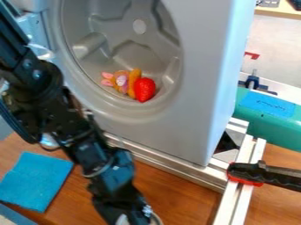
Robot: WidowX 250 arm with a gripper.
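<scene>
One arm is seen, coming from the upper left, and its gripper (pixel 137 218) is placed at the near edge of the scene. Its state cannot be told, nor whether something is held by it. To the left of the gripper and a little farther, well apart, one blue cloth (pixel 36 181) is laid flat on the wooden table (pixel 172 195); its longer direction runs from far to near, with the near end turned to the left. On the far side, a red strawberry (pixel 144 89) is contained in the round grey drum (pixel 111 37), at its lower part, with the tip pointed down. Immediately to its left, an orange-yellow curved piece (pixel 134 83) and a small plush toy (pixel 120 81) with pink ears are found; whether these two are joined cannot be told. One cloth, one strawberry, one plush toy and one curved piece are counted. At right, one black-and-red clamp (pixel 258 173) is set over the metal rail (pixel 241 197).
</scene>
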